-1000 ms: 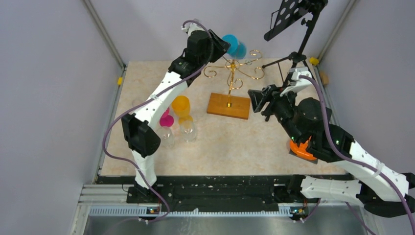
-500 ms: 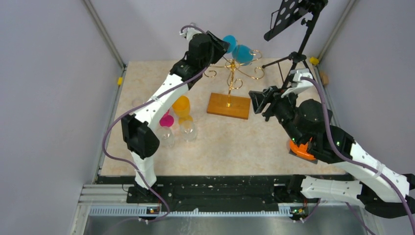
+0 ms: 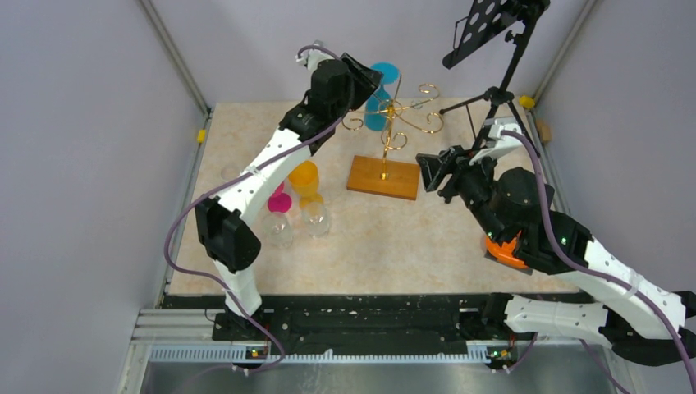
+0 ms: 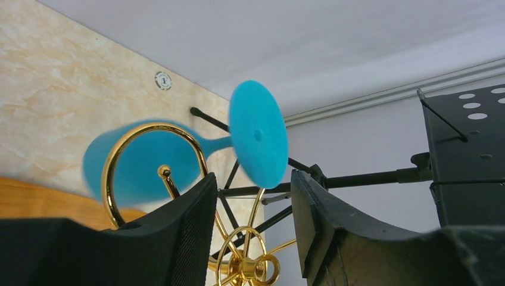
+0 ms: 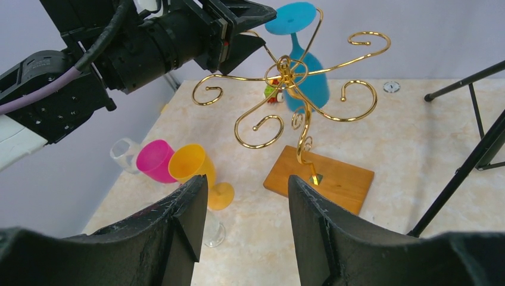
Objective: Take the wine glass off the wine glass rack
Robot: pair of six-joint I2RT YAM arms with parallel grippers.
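The wine glass [image 5: 309, 86] hung upside down on the rack [image 5: 286, 65]. Its flat foot was at the top, caught in one of the gold curls. Its stem ran down, a little tilted, to the blue bowl below the hub, so its long axis stood close to upright and it was not yet off the rack. The bowl looked blurred in the left wrist view, so its exact lean was hard to fix.

The left hand [image 3: 367, 78] was clearly the nearer one. It was raised level with the foot of the glass and just beside it, on the side away from the black stand [image 3: 501, 90]. In its own camera the foot showed as a disc seen at a slant, with its lower rim sitting in the gap between the two fingers [image 4: 196, 202]. The jaws were spread apart and gripped nothing, with a sliver of space on each side of the rim.

The right hand [image 3: 433, 168] was also spread and held nothing. It waited high up, well apart from the glass.

By my reading, the move belonged to the left hand. The foot lay straight ahead of its fingers, so it would need to close there or on the stem just under it. It would then need to draw the glass out along the curl, not straight down.
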